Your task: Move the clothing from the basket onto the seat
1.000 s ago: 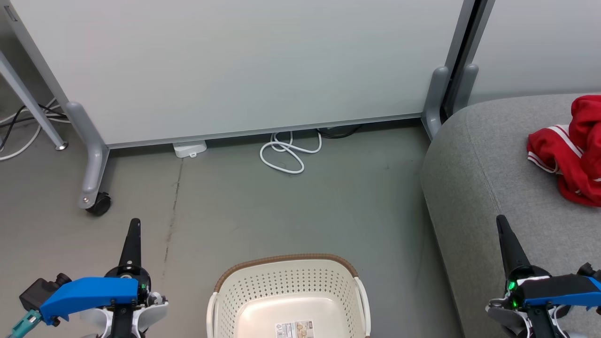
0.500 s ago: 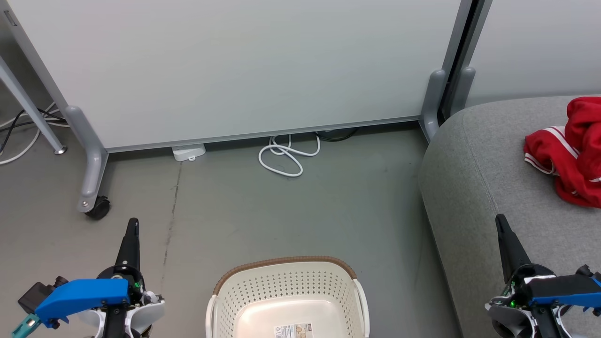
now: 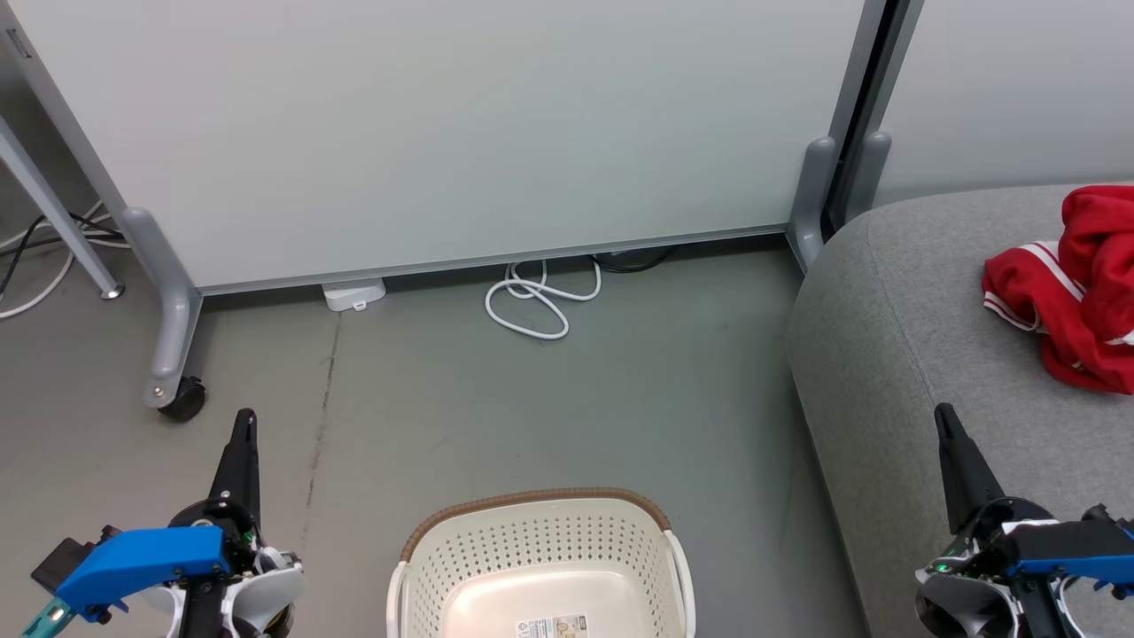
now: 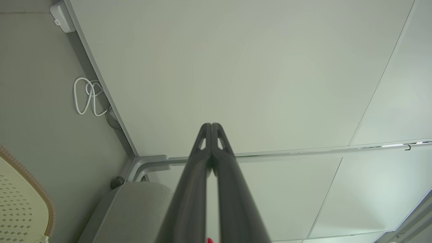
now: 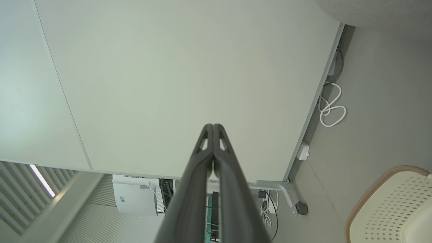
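Observation:
The red clothing (image 3: 1076,301) with white stripes lies bunched on the light-grey seat (image 3: 895,354) at the right edge of the head view. On the floor at bottom centre stands the cream basket (image 3: 540,554) with its brown rim; its inside shows only a label on the bottom. My left gripper (image 3: 243,424) is shut at lower left, fingers pressed together over bare floor, well left of the basket. My right gripper (image 3: 944,416) is shut at lower right, over the seat's front part. Both wrist views show closed fingertips (image 4: 211,126) (image 5: 213,127) with nothing between them.
A white partition panel (image 3: 443,133) on grey wheeled feet (image 3: 173,390) stands behind the basket. A coiled white cable (image 3: 536,297) and a small white box (image 3: 353,292) lie at its base. A table leg (image 3: 53,213) and more cables are at far left.
The scene in the head picture has drifted slightly down and left, so the camera has moved. Both grippers sit at about the same place in view and stay shut.

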Controlling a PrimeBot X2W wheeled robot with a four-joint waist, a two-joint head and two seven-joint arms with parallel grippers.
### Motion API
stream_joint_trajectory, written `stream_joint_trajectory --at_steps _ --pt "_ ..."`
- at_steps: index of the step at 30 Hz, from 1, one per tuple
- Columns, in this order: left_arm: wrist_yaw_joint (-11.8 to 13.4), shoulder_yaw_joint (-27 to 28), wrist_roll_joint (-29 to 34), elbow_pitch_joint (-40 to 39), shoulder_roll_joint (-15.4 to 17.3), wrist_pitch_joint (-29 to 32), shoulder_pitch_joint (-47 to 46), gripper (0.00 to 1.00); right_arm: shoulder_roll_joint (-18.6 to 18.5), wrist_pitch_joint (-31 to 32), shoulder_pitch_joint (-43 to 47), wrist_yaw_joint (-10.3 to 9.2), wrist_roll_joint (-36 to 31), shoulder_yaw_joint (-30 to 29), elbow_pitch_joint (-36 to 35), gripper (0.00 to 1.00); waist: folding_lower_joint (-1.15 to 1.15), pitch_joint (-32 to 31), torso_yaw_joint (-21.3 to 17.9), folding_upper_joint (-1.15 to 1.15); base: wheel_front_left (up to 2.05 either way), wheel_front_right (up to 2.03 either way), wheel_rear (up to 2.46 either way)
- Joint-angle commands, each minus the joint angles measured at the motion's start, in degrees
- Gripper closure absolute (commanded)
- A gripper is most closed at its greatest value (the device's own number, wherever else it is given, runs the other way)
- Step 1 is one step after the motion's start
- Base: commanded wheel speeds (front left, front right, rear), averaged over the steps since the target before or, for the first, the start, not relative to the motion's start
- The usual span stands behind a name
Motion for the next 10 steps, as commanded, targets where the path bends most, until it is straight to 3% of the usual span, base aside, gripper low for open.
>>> stream_joint_trajectory --at_steps 1,10 --pt "-0.6 0.2 -1.0 -0.4 0.0 0.4 0.1 1.0 0.1 0.4 -0.8 0.04 1.3 -0.1 0.1 1.0 0.0 -0.1 0.0 0.0 0.0 0.0 0.0" --pt "-0.5 0.5 -2.6 -0.5 -0.1 0.8 0.2 1.0 0.1 0.8 -0.8 0.04 3.0 -0.2 0.2 1.0 0.0 -0.2 -0.1 0.0 0.0 0.0 0.0"
